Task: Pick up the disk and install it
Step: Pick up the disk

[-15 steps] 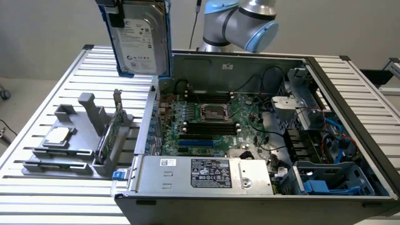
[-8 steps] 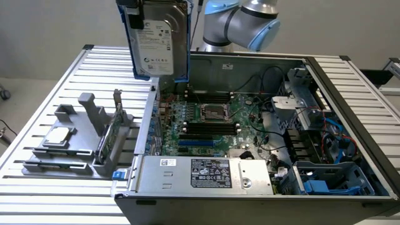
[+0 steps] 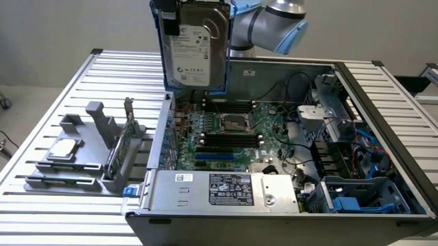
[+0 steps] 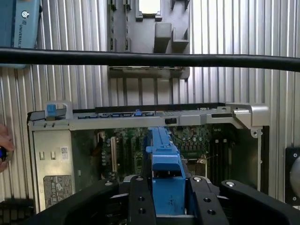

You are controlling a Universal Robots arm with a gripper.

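The disk (image 3: 197, 48) hangs upright in mid-air, its blue frame edge clamped between the black fingers (image 4: 140, 201) of the tool (image 4: 169, 200), above the open computer case (image 3: 274, 77) and its motherboard (image 3: 233, 133). At the exterior view's left, a grey fixture (image 3: 82, 154) stands on the slatted worktop (image 3: 41, 215).

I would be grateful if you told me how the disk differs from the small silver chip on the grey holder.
The disk hangs upright in the gripper above the open computer case; the chip lies flat on the grey holder. The disk is far larger than the chip. The disk has a blue carrier and white label; the chip has neither. Both are silver-grey.
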